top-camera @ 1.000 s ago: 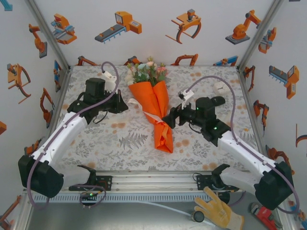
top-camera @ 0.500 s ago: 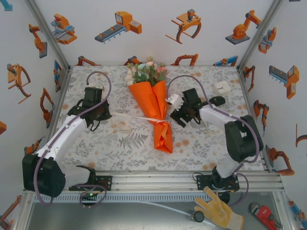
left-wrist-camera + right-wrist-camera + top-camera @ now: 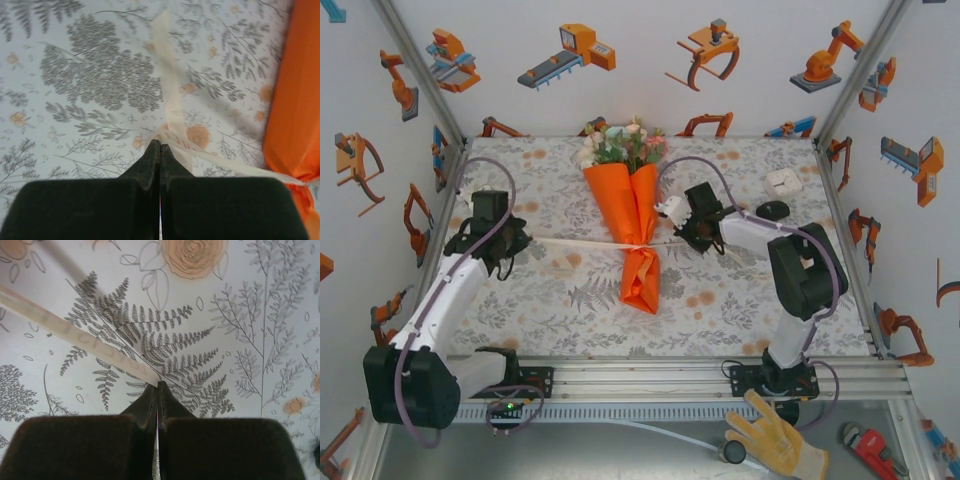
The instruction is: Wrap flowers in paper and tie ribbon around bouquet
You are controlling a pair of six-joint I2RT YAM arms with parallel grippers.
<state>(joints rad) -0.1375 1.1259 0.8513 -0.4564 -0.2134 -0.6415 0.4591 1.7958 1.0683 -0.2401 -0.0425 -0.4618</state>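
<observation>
The bouquet (image 3: 635, 215), an orange paper cone, lies mid-table with the flowers (image 3: 620, 147) sticking out of its far wide end. The cream ribbon (image 3: 575, 243) runs taut across the cone's waist, out to both sides. My left gripper (image 3: 510, 245) is shut on the ribbon's left end, which shows as a cream strip (image 3: 172, 112) leaving the closed tips (image 3: 160, 145) toward the orange paper (image 3: 295, 100). My right gripper (image 3: 692, 238) is shut on the right end; the ribbon (image 3: 75, 335) runs up-left from its tips (image 3: 159, 386).
A small white box (image 3: 782, 182) and a black oval object (image 3: 772, 210) sit at the back right of the floral tablecloth (image 3: 570, 300). A yellow glove (image 3: 775, 435) and a red wrench (image 3: 875, 450) lie below the front rail.
Both grippers have pulled outward, left further left and right slightly rightward and down, drawing the ribbon straight and tight. The bouquet has shifted left and turned more upright.
</observation>
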